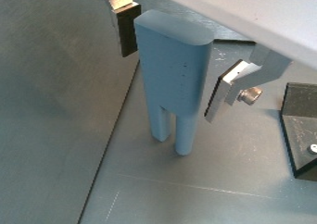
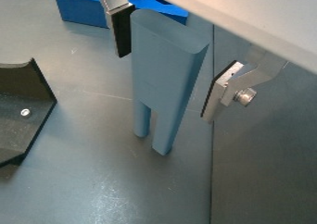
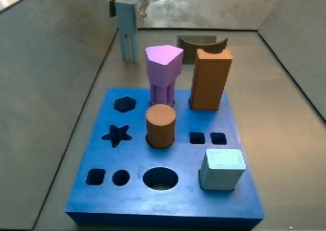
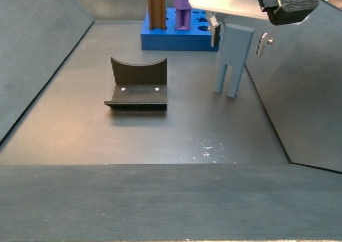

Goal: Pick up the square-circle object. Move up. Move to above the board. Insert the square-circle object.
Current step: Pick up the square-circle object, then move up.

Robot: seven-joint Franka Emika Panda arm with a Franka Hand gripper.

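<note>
The square-circle object (image 3: 128,32) is a tall pale blue-grey post with two legs. It stands upright on the grey floor beyond the board (image 3: 114,163), near the left wall. It also shows in a side view (image 4: 235,58) and in both wrist views (image 1: 173,70) (image 2: 165,80). My gripper (image 1: 177,58) (image 2: 172,61) is lowered over the post's top, one finger on each side. Small gaps show between the pads and the post, so it is open. It also shows in both side views (image 3: 128,6) (image 4: 241,31).
The blue board carries a purple pentagonal post (image 3: 162,73), a tall brown block (image 3: 211,80), a brown cylinder (image 3: 159,127) and a pale cyan cube (image 3: 223,168). The dark fixture (image 4: 136,84) stands on the floor beside the post. Grey walls close in the floor.
</note>
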